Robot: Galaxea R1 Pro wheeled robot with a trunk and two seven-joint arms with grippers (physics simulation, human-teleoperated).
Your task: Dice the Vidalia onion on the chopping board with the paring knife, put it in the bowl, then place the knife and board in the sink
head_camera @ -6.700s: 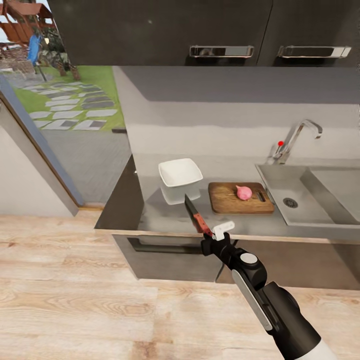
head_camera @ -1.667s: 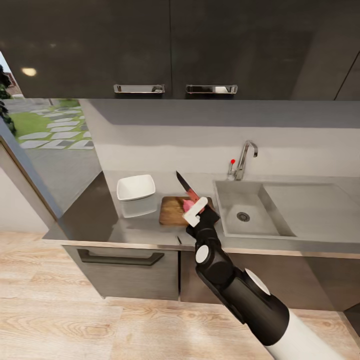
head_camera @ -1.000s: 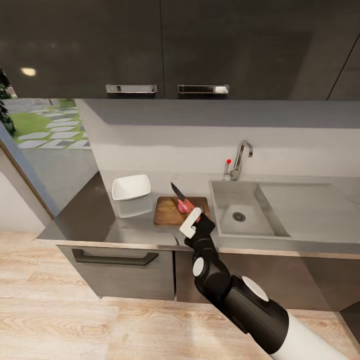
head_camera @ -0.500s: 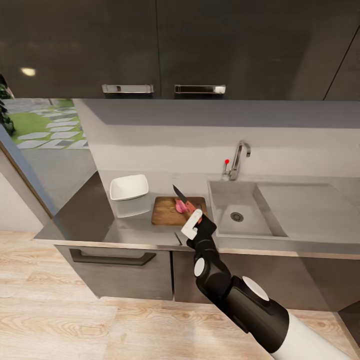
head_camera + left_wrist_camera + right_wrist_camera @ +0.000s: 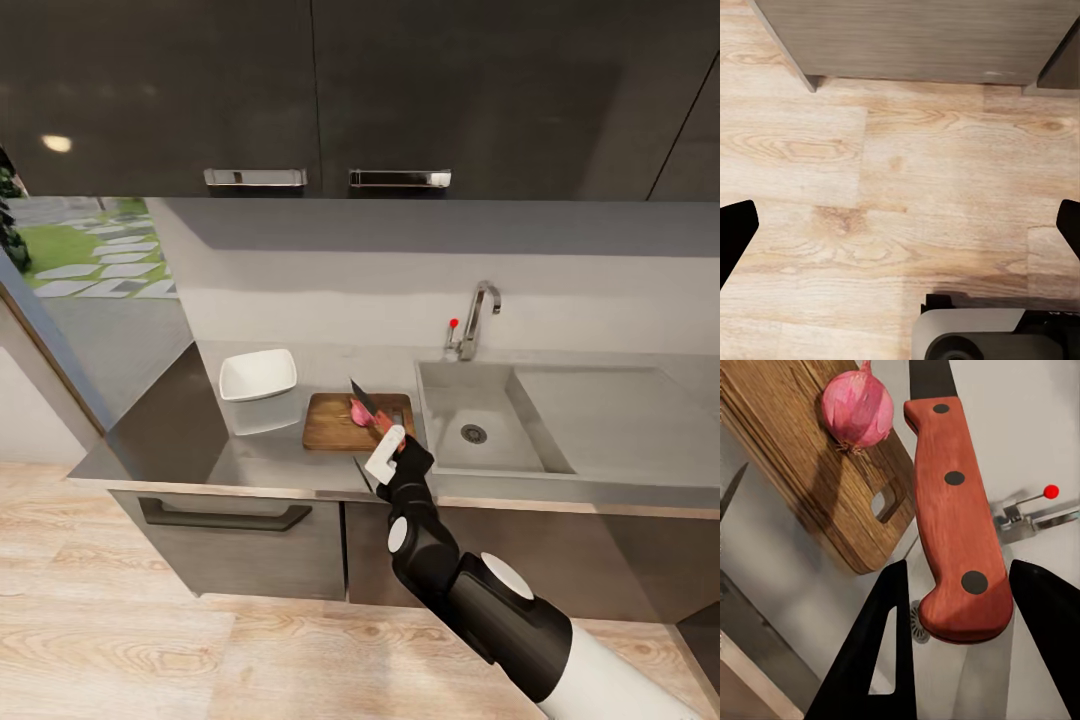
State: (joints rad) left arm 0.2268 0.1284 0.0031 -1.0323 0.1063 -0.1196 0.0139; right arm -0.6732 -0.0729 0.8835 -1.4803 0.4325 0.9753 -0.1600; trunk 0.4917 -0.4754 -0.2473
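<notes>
Closest in, the black-and-white right arm reaches up from the lower right, and the right gripper is clamped on the red-orange handle of the small dark-bladed paring knife, blade angled up and away over the board; in the right wrist view that riveted handle sits between the two black fingers. Down low, the left gripper's dark fingertips sit at the two edges of its wrist view, spread wide with nothing between them, above the pale wood-plank floor. Just past the knife, the small round pink-red Vidalia onion rests on the rectangular brown wooden chopping board, the blade right beside it — touching or not, I cannot tell. The board lies on the smooth grey countertop, just beside the stainless steel sink. Left of the board sits the white squarish bowl. At the back, the chrome tap with its red-tipped lever, then the dark wall cabinets
</notes>
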